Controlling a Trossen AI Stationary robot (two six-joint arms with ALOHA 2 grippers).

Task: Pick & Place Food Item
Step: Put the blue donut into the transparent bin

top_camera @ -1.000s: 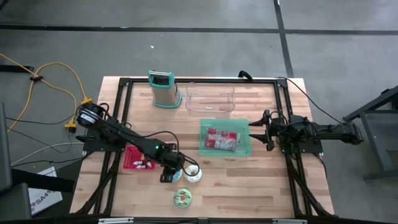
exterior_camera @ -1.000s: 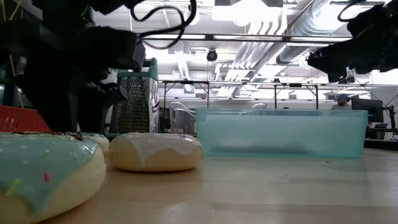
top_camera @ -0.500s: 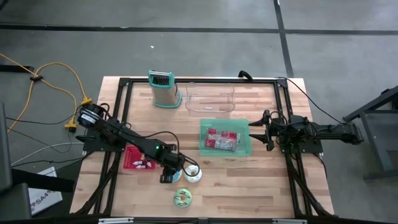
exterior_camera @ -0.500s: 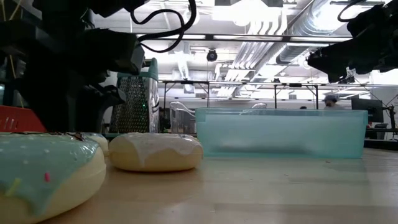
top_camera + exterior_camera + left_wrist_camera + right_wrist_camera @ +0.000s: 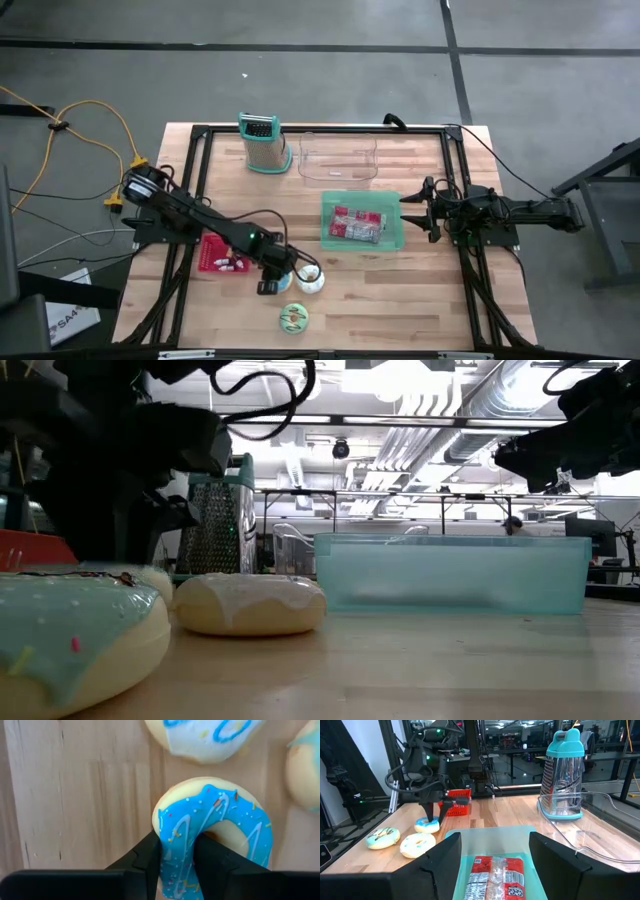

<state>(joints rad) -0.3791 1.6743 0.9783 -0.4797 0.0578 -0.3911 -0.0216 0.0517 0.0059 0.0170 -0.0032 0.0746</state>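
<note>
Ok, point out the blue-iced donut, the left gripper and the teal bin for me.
blue-iced donut (image 5: 235, 815): left wrist view, on its icing.
left gripper (image 5: 177, 857): left wrist view, between its fingertips, on the donut's ring.
teal bin (image 5: 396, 240): high view, on its right rim.

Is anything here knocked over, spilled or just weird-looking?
Nothing is spilled or toppled. The one oddity: the left gripper pinches the blue-iced donut through its hole, one finger outside the ring and one inside. The grater stands upright.
</note>
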